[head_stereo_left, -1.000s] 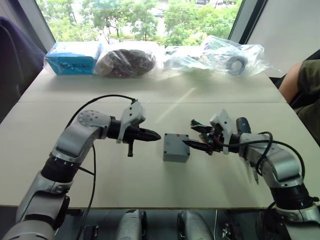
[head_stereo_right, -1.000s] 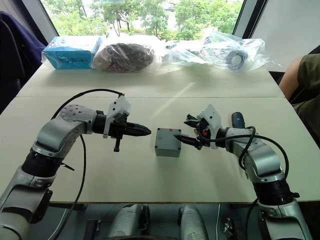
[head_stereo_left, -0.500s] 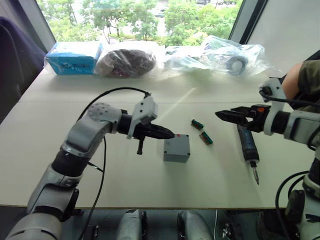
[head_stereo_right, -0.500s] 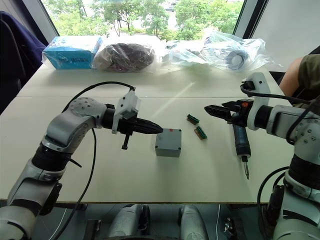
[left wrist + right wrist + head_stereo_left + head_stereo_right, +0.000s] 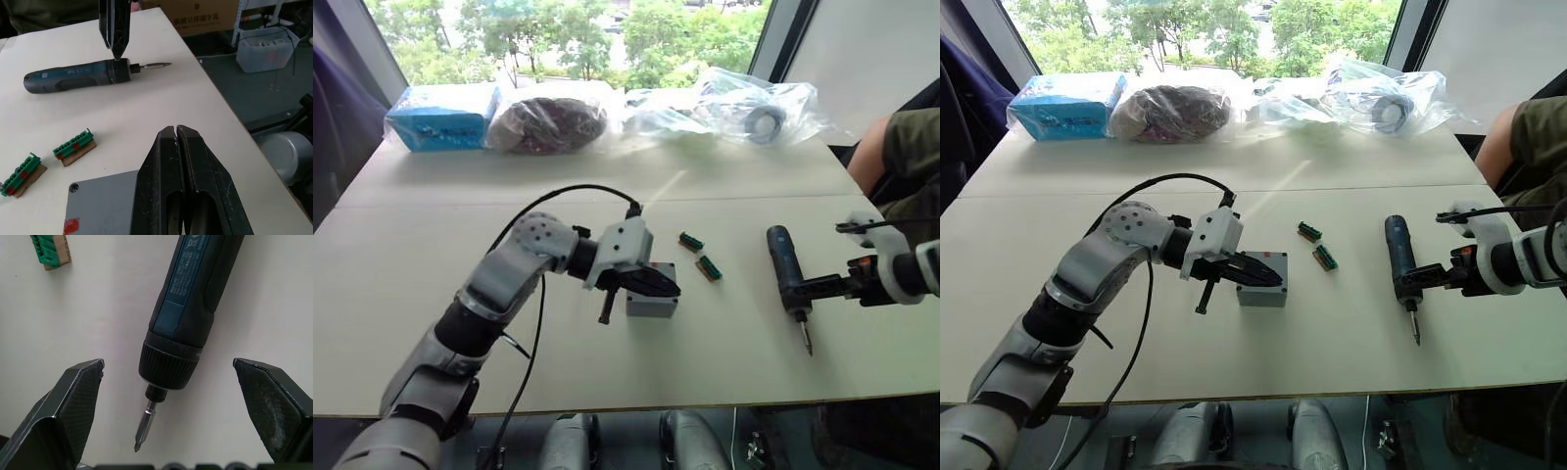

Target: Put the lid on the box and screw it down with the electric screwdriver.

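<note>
Looking down from the head camera, you see your left gripper [image 5: 1271, 278] with fingers pressed together, holding nothing, its tip over the grey box [image 5: 1263, 280], which sits with the lid [image 5: 658, 281] already on it, a small red mark on top. Off toward your right gripper [image 5: 1420, 279] lie two green pieces [image 5: 1317, 245], and past them the electric screwdriver [image 5: 1398, 262] lies flat on the table [image 5: 1234, 206], bit pointing toward you, with that gripper's tip at its collar. From the left wrist, your shut fingers [image 5: 166, 186] hang just above the lid's corner, the green pieces and the screwdriver lying beyond. From the right wrist, your fingers [image 5: 73, 406] are spread wide, one on either side of the screwdriver's collar and bit, gripping nothing.
</note>
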Controlling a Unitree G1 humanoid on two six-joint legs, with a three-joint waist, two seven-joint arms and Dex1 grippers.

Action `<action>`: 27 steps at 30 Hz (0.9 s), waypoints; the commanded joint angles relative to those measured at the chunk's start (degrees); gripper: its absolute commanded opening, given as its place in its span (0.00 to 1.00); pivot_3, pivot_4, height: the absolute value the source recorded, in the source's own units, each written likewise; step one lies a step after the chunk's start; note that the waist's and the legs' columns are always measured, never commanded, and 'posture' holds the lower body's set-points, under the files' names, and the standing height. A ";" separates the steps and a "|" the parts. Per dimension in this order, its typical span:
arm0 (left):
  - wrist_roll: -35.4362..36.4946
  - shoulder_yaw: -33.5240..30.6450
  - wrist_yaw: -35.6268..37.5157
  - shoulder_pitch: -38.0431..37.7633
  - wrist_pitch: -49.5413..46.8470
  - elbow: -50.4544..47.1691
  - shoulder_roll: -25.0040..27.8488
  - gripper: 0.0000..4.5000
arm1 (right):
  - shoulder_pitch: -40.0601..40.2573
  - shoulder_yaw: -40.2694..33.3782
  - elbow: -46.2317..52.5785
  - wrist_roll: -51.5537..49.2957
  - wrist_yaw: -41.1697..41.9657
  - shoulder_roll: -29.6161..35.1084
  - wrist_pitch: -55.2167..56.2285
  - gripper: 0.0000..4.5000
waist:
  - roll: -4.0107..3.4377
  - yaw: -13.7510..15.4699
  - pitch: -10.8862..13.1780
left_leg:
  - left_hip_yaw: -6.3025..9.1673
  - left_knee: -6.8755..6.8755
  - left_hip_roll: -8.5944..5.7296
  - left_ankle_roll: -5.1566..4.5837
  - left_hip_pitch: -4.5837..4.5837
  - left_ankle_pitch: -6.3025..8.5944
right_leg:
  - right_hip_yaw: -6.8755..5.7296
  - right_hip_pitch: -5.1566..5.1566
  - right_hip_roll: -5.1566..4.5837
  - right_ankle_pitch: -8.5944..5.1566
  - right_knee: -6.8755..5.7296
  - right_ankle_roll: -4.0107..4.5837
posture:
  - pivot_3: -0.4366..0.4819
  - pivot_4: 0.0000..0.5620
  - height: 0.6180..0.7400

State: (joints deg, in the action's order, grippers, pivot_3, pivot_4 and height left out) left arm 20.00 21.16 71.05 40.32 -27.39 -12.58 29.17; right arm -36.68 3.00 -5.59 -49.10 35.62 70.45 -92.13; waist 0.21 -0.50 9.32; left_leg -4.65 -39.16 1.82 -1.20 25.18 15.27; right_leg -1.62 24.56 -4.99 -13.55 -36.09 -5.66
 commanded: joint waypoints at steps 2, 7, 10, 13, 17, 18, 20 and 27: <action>1.07 -1.42 -1.53 -1.05 -1.64 -4.13 0.75 0.00 | -5.94 5.75 -7.78 6.52 2.78 -2.67 2.30 1.00 | 0.00 0.15 0.00 | -0.02 -0.03 -0.02 0.00 0.02 0.00 | 0.00 0.00 -0.03 0.00 0.01 0.00 | 0.48 0.27 1.00; 1.49 -1.66 -2.55 -1.45 -2.97 -5.33 1.05 0.00 | -9.54 12.60 -12.48 12.18 7.80 -4.16 6.13 1.00 | 0.00 0.41 0.00 | -0.03 -0.05 -0.03 0.00 0.08 0.00 | 0.00 0.03 -0.04 0.00 0.02 -0.01 | 0.48 0.27 1.00; 1.64 -1.87 -3.07 -1.57 -3.30 -5.47 1.33 0.00 | -11.40 17.34 -15.44 16.05 11.43 -5.46 9.31 1.00 | 0.00 0.52 0.00 | -0.03 -0.05 -0.03 0.00 0.08 0.00 | -0.01 0.04 -0.03 0.01 0.02 -0.01 | 0.48 0.27 1.00; 1.75 -1.98 -3.56 -1.62 -3.51 -5.24 1.33 0.00 | -13.54 21.04 -18.35 19.97 14.41 -7.13 11.88 1.00 | 0.00 0.65 0.00 | -0.04 -0.05 -0.03 0.01 0.07 0.00 | -0.01 0.04 -0.02 0.01 0.01 -0.01 | 0.48 0.27 1.00; 1.73 -2.07 -4.27 -1.71 -3.53 -4.89 1.27 0.00 | -14.99 27.00 -18.36 24.76 19.57 -7.65 14.50 0.84 | 0.00 0.76 0.00 | -0.04 -0.06 -0.03 0.01 0.06 0.00 | -0.01 0.03 -0.01 0.01 0.00 -0.01 | 0.48 0.27 1.00; 1.75 -2.12 -4.45 -1.81 -3.55 -4.90 1.31 0.00 | -14.86 28.42 -17.20 25.50 20.98 -7.33 14.80 0.77 | 0.00 0.79 0.00 | -0.04 -0.06 -0.03 0.01 0.06 0.00 | -0.01 0.03 -0.01 0.01 0.00 -0.01 | 0.48 0.27 1.00; 1.75 -2.16 -4.77 -1.90 -3.55 -4.86 1.30 0.00 | -14.59 29.68 -16.29 27.00 22.55 -7.28 15.00 0.61 | 0.00 0.93 0.00 | -0.03 -0.06 -0.03 0.01 0.07 -0.01 | -0.03 0.03 -0.01 0.01 0.00 -0.01 | 0.48 0.27 1.00; 1.52 -2.77 -5.75 -2.01 -3.30 -3.81 1.72 0.00 | -14.49 29.01 -17.20 30.26 24.61 -7.95 13.78 0.41 | 0.01 1.17 0.00 | -0.02 -0.07 -0.02 0.02 0.06 -0.01 | -0.05 0.02 -0.01 0.01 -0.01 -0.01 | 0.48 0.27 1.00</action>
State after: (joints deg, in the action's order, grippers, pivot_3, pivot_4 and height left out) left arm 21.03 20.40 65.73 38.26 -31.01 -16.07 30.57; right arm -51.41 32.14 -22.14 -19.35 59.49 63.02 -77.41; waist 0.21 0.67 9.32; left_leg -4.67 -39.22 1.80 -1.18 25.24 15.26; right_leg -1.68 24.58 -5.00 -13.54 -36.09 -5.68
